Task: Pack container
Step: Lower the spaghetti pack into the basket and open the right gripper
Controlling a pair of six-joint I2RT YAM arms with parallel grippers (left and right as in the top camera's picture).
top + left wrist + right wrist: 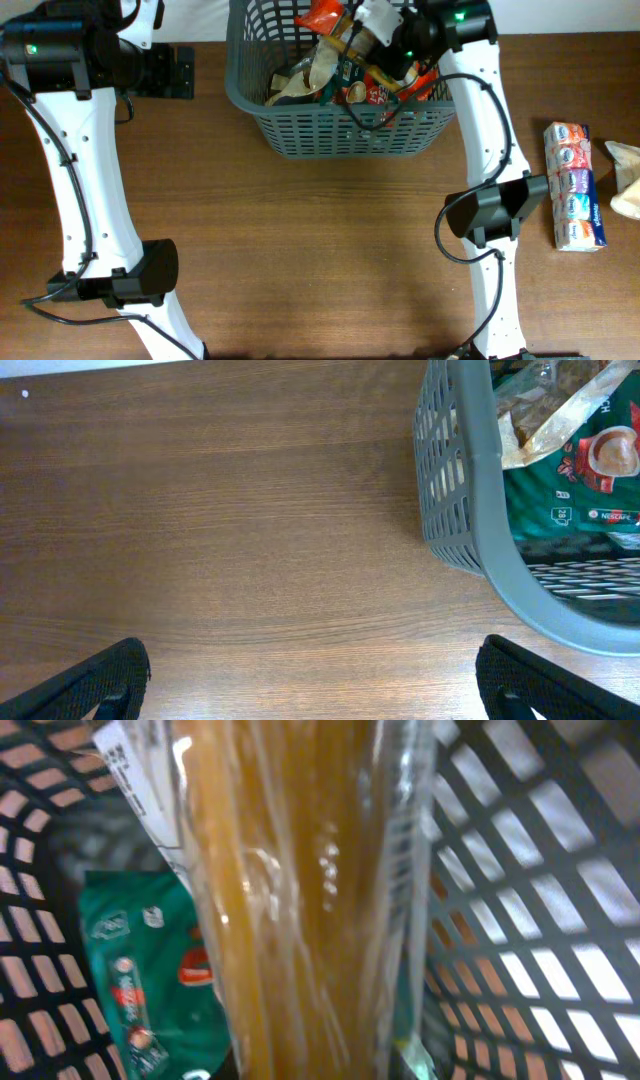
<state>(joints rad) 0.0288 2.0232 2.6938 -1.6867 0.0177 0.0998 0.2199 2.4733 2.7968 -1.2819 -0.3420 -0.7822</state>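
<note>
The container, a dark grey lattice basket (335, 135), stands at the back middle of the table and holds several packets, among them a green Nescafe packet (590, 490). My right gripper (378, 32) is over the basket's right half, shut on a clear packet of spaghetti (300, 900) that hangs down inside the basket walls (520, 870). The packet hides the right fingers in the wrist view, and the green packet (140, 970) lies below it. My left gripper (315, 690) is open and empty over bare table, left of the basket rim (480, 480).
A long multi-pack of small pink and blue packets (575, 185) lies at the right of the table, with a beige packet (625, 180) beside it at the edge. The orange end of the spaghetti packet (322, 15) sticks up in the basket. The arm bases stand at the front.
</note>
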